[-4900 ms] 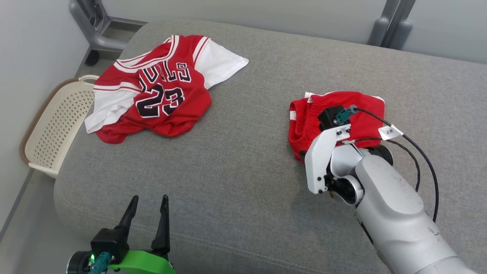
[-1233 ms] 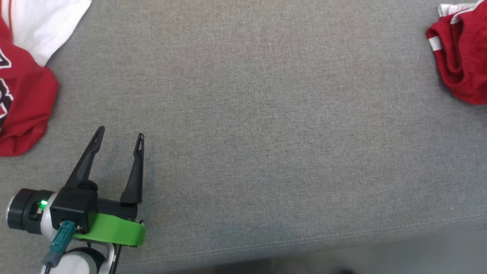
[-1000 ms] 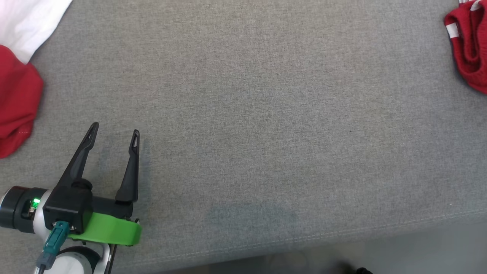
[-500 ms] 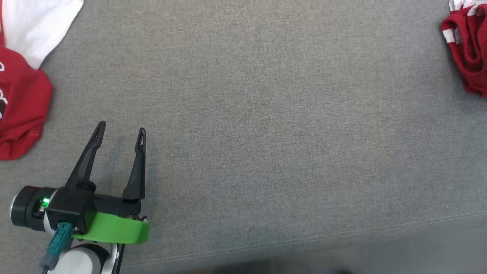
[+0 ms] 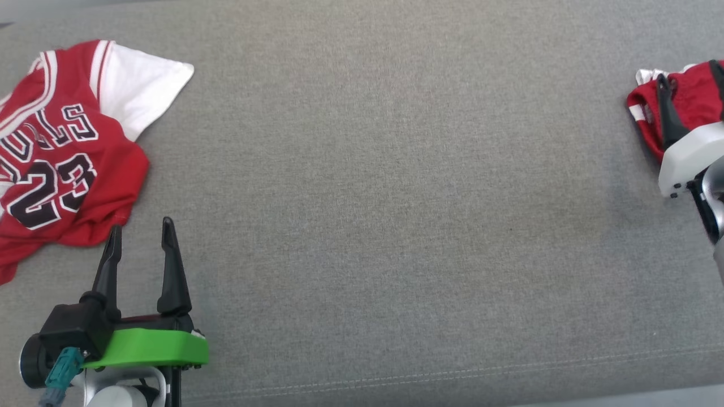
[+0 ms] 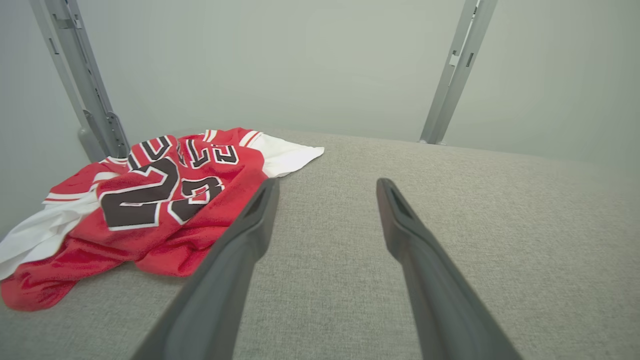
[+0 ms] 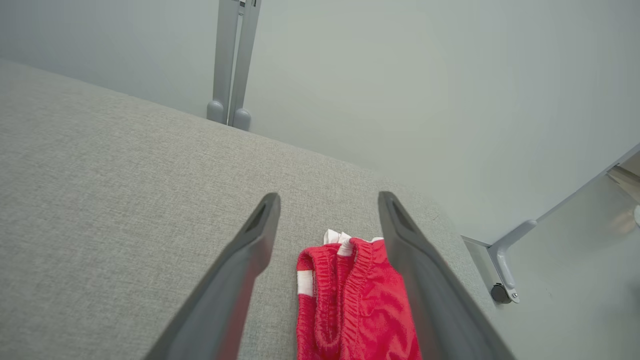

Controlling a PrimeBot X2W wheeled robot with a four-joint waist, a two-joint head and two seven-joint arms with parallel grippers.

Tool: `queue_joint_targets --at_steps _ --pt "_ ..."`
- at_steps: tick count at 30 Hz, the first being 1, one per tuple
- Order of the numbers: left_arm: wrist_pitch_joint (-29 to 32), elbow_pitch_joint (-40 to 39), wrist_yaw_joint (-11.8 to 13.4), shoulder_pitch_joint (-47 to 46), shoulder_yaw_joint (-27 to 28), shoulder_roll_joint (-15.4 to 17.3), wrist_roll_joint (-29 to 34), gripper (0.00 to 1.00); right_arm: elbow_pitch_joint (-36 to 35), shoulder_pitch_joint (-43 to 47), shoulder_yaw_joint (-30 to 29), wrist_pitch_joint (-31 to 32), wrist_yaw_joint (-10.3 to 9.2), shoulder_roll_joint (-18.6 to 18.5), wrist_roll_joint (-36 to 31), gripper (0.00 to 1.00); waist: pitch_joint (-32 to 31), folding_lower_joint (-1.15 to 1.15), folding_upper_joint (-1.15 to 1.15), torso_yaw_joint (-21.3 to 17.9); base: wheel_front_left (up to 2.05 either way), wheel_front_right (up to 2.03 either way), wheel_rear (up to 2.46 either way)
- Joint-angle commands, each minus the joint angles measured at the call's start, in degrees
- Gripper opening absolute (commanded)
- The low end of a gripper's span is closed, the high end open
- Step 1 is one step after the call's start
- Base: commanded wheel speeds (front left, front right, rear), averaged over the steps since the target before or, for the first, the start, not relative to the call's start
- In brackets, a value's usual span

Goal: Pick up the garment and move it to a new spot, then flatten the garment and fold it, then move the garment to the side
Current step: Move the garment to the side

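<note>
Shorts (image 5: 694, 95) lie bunched near the right end of the grey cushion (image 5: 367, 198). Right gripper (image 7: 328, 196) is over them, fingers spread, pinching nothing. Left gripper (image 5: 142, 225) is also spread and empty, just beside the red jersey (image 5: 56, 158).

Bright diffuse light; faint soft shadows on cushion (image 5: 396, 226); head view slightly soft; wrist views blurred near lens.

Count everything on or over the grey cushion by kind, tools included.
Garments: 2 (jersey, red shorts)
Tools: 2 (left tool, right tool, both open)
Total: 4
</note>
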Motion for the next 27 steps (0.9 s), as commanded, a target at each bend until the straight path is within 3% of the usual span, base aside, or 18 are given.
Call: queue_joint_targets --at_steps 1,10,12,27 --pt "-0.38 0.62 0.29 0.94 0.47 -0.28 -0.09 1.0 -1.2 2.15 -0.29 -0.68 -0.09 0.48 1.3 1.0 -5.64 0.0 0.0 2.28 0.0 0.0 0.0" --pt "0.05 4.63 2.2 2.73 2.93 -1.87 -3.21 1.0 -10.52 14.21 -2.87 -1.83 -0.09 6.88 7.8 1.0 -12.98 0.0 0.0 4.71 0.0 0.0 0.0" --pt "0.3 5.31 1.12 2.95 2.47 -1.17 -3.21 1.0 -12.49 16.98 -3.59 -1.9 -0.09 8.47 8.6 1.0 -14.18 0.0 0.0 5.06 0.0 0.0 0.0" --pt "3.11 9.2 -0.15 5.19 1.03 0.32 -4.5 1.0 -28.44 33.96 -8.41 2.18 -0.08 20.42 10.05 1.0 -19.15 0.0 0.0 5.24 0.0 0.0 0.0"
